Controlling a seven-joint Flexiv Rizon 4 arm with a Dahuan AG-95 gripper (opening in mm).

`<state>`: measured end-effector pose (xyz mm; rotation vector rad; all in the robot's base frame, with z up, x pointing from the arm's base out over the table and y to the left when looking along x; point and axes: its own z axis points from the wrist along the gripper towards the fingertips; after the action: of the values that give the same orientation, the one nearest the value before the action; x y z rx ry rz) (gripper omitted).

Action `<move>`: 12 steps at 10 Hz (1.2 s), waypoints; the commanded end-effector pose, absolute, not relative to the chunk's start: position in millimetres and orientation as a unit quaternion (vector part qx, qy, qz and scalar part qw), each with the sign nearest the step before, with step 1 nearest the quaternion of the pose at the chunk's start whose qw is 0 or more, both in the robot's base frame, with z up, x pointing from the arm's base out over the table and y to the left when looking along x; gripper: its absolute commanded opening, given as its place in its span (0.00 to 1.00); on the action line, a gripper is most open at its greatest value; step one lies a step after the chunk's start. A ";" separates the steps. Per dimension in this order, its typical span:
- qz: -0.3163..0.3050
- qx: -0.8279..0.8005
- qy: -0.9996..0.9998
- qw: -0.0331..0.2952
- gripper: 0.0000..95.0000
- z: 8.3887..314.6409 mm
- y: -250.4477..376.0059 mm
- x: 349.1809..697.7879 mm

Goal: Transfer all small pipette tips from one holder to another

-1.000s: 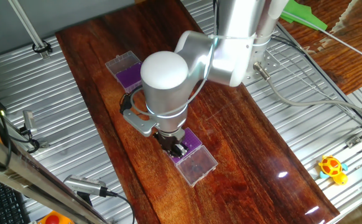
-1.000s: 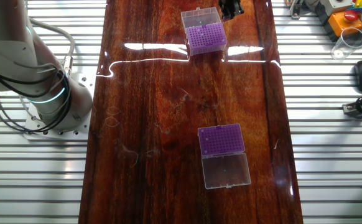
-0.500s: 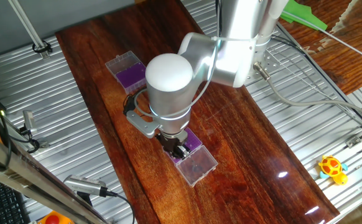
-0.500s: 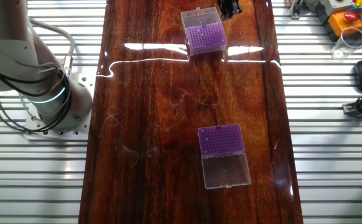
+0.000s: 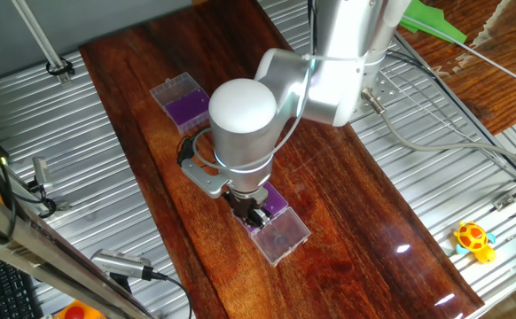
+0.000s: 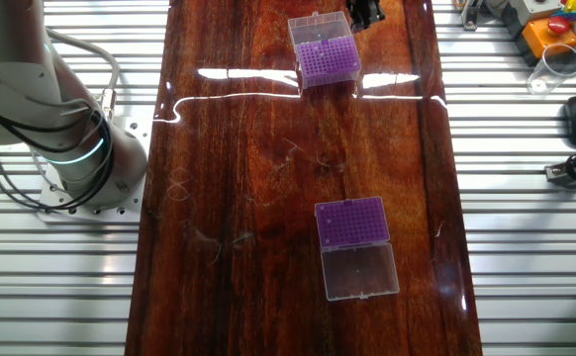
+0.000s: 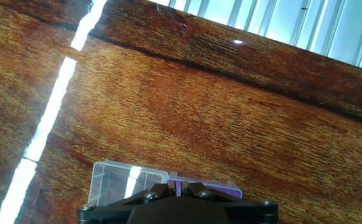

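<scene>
Two purple pipette-tip holders are seen on the dark wooden table (image 6: 239,178), well apart along its length. The first holder (image 6: 352,222), clear lid (image 6: 361,271) folded open flat beside it, is placed toward one end of the table, nearer the long edge away from the robot base (image 6: 80,163). The second holder (image 6: 327,60) is set near the opposite end, its clear lid (image 6: 318,27) hinged open, and the claw (image 6: 366,14) is glimpsed just beside it at the picture's top edge. In one fixed view the claw (image 5: 254,213) is held directly over this holder (image 5: 274,219), the arm's white joint (image 5: 243,122) above it. Individual tips cannot be made out. The claw is clenched; in the hand view only its dark body (image 7: 175,208) is shown.
</scene>
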<state>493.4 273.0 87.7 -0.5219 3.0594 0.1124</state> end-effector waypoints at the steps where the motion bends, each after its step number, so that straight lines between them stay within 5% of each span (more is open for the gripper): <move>1: 0.035 -0.167 0.985 0.020 0.00 86.1 272.6 493.6; 12: 0.034 -0.167 0.985 0.024 0.00 82.2 275.2 488.9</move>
<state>488.4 275.5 82.1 -0.5168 3.0495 0.1071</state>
